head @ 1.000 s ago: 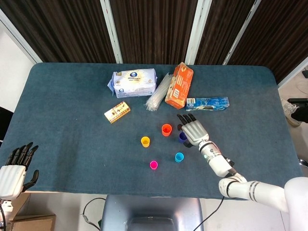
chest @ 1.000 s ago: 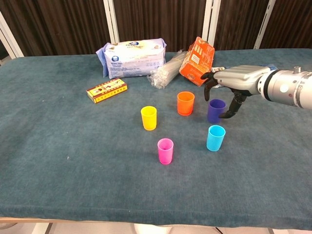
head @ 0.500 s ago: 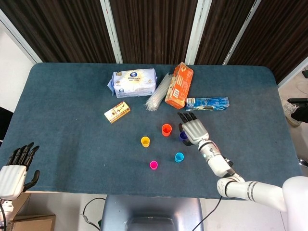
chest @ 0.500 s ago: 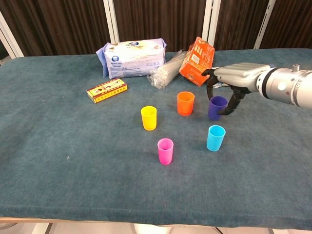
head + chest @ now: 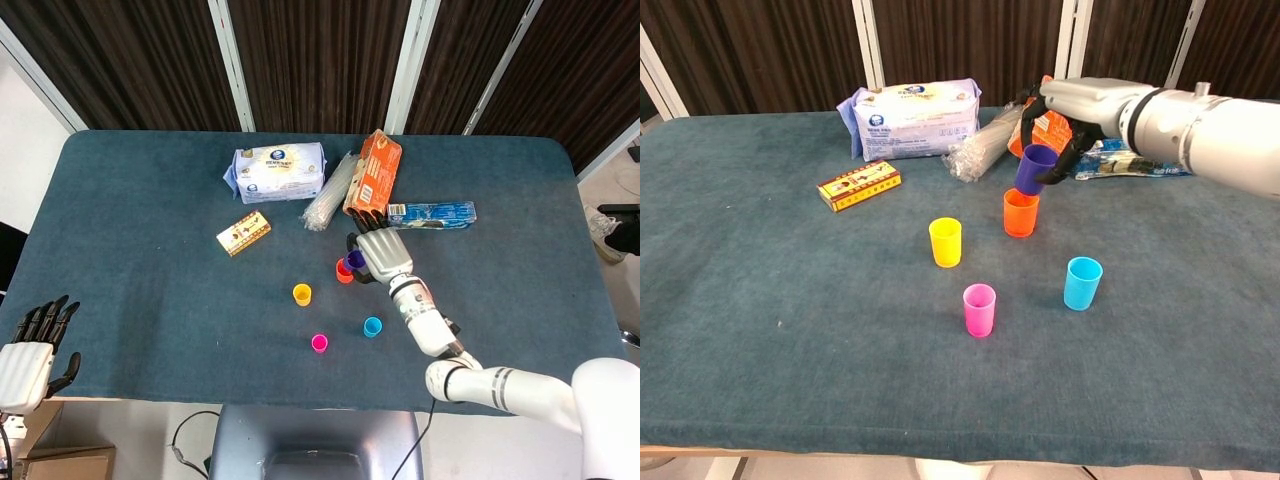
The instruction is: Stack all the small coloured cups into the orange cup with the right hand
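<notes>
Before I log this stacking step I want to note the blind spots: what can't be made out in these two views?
- Head view: the right robot hand covers part of the purple cup and part of the orange cup; whether they touch is unclear.
- Chest view: the left robot hand is out of frame.
- Both views: print on the small box is too small to read.

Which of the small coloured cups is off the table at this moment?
The purple cup: the right hand holds it tilted just above the orange cup. The yellow, pink and blue cups all stand on the cloth.
</notes>
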`<state>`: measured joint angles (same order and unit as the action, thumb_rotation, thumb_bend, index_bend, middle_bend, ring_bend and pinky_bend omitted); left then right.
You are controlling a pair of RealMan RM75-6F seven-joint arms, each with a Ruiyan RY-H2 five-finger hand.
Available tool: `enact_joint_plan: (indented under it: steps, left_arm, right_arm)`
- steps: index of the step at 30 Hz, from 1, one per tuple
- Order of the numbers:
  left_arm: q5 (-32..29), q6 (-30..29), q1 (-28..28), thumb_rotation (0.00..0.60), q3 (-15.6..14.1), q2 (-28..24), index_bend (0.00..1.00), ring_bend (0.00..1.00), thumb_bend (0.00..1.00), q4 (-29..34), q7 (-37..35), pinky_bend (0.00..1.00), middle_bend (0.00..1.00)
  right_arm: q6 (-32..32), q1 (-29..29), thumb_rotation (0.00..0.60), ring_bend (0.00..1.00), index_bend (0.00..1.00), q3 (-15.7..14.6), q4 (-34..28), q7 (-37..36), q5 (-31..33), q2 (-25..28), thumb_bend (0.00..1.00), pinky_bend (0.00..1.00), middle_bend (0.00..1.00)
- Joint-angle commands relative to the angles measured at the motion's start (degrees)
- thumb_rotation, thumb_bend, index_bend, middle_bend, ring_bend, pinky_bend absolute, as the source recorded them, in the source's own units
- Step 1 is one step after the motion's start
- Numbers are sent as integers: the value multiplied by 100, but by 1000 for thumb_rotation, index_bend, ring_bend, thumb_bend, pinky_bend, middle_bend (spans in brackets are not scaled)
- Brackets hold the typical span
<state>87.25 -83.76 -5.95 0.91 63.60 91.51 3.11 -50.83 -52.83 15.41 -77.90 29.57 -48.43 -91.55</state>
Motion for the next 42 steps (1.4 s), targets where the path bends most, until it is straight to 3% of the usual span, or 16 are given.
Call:
enact_joint_plan:
  steps: [1,6,7,10,11,13,19,26,31,42]
  left_arm:
    - [3,-21,14,600,-4,-15,0,14,469,10,-16,97,0]
    - [-7,-46,33,600,-2,-35,0,14,469,21,-39,97,0]
    - [-4,-54,37,600,-2,-38,0,14,470,28,-46,97,0]
    - [-11,-60,41,600,4,-53,0,14,469,32,-79,97,0]
    - [-17,-57,40,600,7,-57,0,14,468,30,-92,97,0]
    - [-32,-43,38,600,11,-68,0,14,468,26,-120,97,0]
    - [-32,-14,28,600,8,-87,0,15,469,34,-161,97,0]
    - [-13,-14,27,600,-2,-85,0,14,469,41,-141,97,0]
    - [29,-13,36,600,-35,-106,0,14,469,42,-155,97,0]
    - [100,-120,88,600,-55,-147,0,15,469,55,-223,97,0]
  right_arm:
    - [70,-116,600,0,648,-40,201,133,144,-184,479,0,42]
    - [253,-196,600,0,568,-66,398,26,191,-319,478,0,43]
    - [298,-217,600,0,490,-92,411,55,221,-319,478,0,40]
    - [399,-239,600,0,110,-155,159,157,355,-154,479,0,5]
    - [388,-222,600,0,28,-178,29,147,309,-80,478,0,0]
    - [345,-146,600,0,2,-244,-354,64,116,128,478,0,0]
    - [299,-124,600,0,69,-454,-889,39,-333,299,477,0,0]
    - [457,-419,600,0,237,-464,-482,267,-160,-159,477,0,0]
    - [595,-858,600,0,379,-294,317,483,302,-956,477,0,0]
    - [474,-1051,600,0,480,-273,666,688,612,-1307,477,0,0]
